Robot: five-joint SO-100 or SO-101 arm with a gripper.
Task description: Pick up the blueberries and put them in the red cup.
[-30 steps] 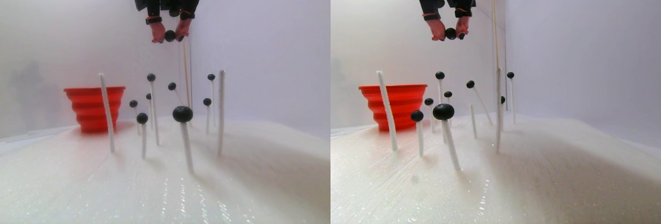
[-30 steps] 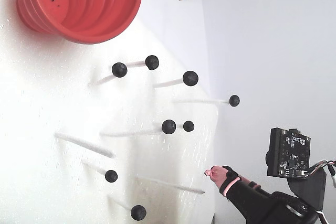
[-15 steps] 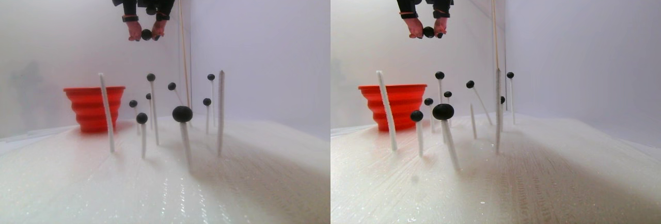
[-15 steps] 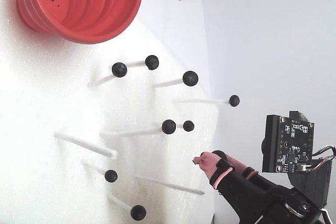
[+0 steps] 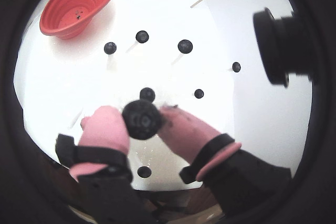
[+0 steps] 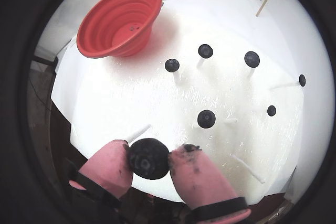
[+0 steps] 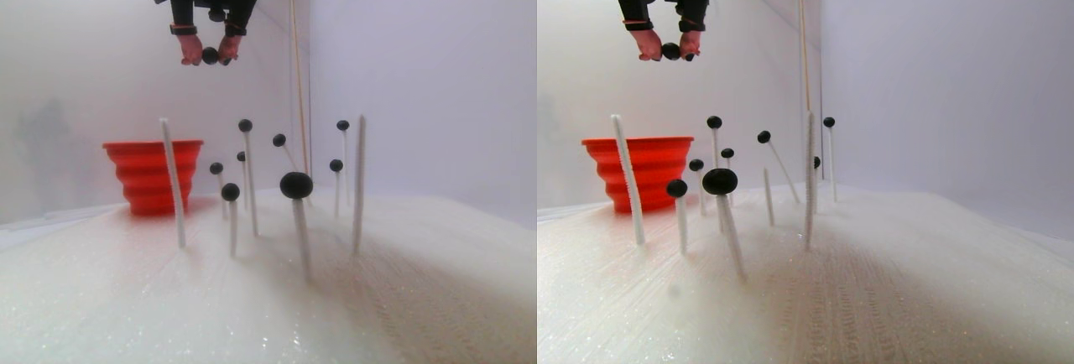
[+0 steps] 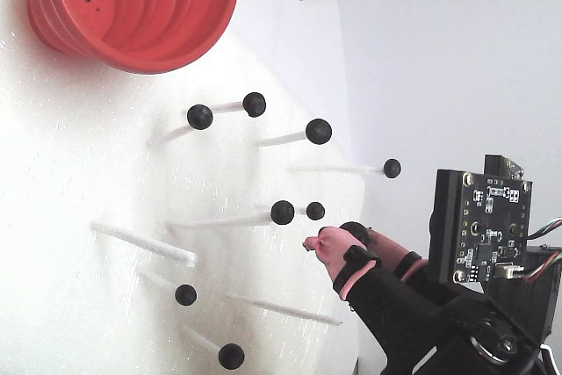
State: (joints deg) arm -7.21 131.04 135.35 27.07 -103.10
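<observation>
The gripper (image 6: pixel 149 159) has its 2 pink fingers (image 6: pixel 107 166) pinched on 1 blueberry (image 6: pixel 149 158), looks snug; the red cup (image 6: pixel 116 22) is off around 11 o'clock.

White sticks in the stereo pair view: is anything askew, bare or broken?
Three carry no ball: a leaning thin white stick in front of the red-orange ribbed plastic cup, a tall upright white stick, and a short bare one near the middle of the right-hand view. Nothing looks spilled or broken. The pink-tipped claw grips a small matte black ball.
</observation>
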